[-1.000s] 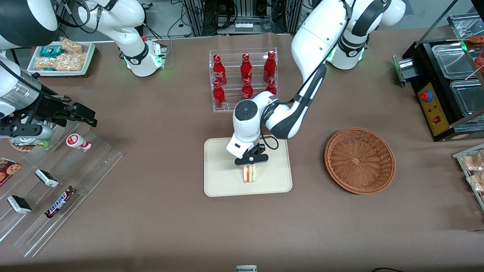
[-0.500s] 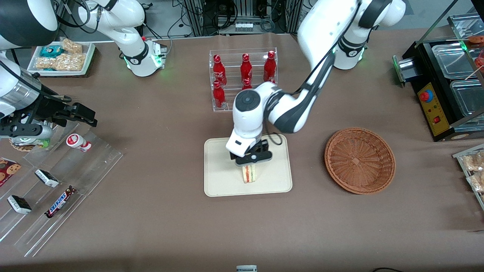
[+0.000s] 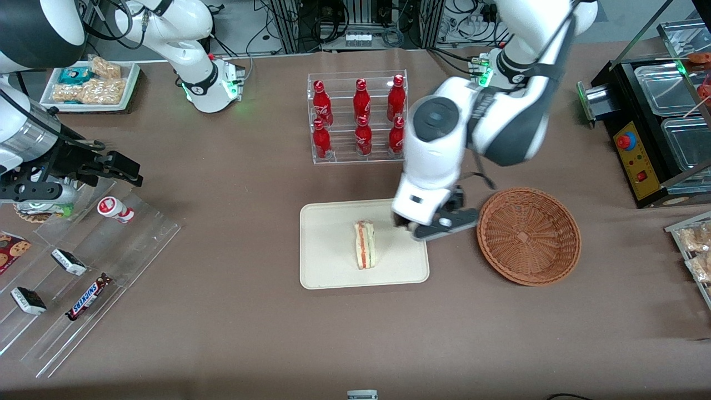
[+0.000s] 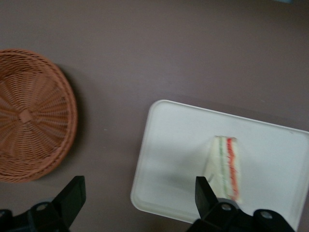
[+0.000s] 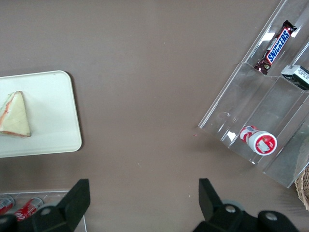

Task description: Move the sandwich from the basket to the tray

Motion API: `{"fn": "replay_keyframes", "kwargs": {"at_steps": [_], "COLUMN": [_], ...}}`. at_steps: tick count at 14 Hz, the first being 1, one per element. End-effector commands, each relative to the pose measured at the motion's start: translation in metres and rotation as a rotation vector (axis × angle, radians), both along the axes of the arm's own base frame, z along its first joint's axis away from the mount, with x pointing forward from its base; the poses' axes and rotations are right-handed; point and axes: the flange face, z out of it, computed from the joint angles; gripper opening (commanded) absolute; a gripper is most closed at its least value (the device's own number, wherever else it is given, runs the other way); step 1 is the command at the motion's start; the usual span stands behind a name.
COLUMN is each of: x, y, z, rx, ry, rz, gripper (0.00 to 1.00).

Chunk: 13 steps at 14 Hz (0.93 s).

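Right now my pincer hangs in the air with its fingers spread wide apart and nothing between them. It sits above the tray's edge on the side that faces the basket, over the gap of brown table between the two.

Closest to me is the tray, cream and flat, lying directly below and to one side of my fingers. The sandwich stands on it on its edge, near the middle of the tray and a little toward my side, its orange-red and green stripe showing along the cut face. It is clear of my fingers, touching only the tray. From my wrist camera the same wedge shows on the pale tray, just past one fingertip.

On my other side sits the basket, round and reddish-brown wicker, with nothing in it; my wrist camera shows its woven floor bare as well. It lies near my pincer but not under it.

Farther from the front camera than my pincer stands a clear rack of red bottles. Toward the parked arm's end of the table a clear stepped rack holds a Snickers bar and other small packets.
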Motion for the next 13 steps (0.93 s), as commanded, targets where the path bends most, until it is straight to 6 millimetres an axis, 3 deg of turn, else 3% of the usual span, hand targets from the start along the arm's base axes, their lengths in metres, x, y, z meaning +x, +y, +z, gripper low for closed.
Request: {"fn": "replay_keyframes", "kwargs": {"at_steps": [1, 6, 10, 13], "x": [0.002, 0.002, -0.007, -0.039], "y": [0.069, 0.205, 0.269, 0.311], "z": [0.004, 0.032, 0.057, 0.097], "rx": [0.003, -0.016, -0.021, -0.081], "ry": [0.044, 0.146, 0.214, 0.195], "rz": [0.033, -0.057, -0.148, -0.265], "gripper": [1.00, 1.00, 1.00, 1.00]}}
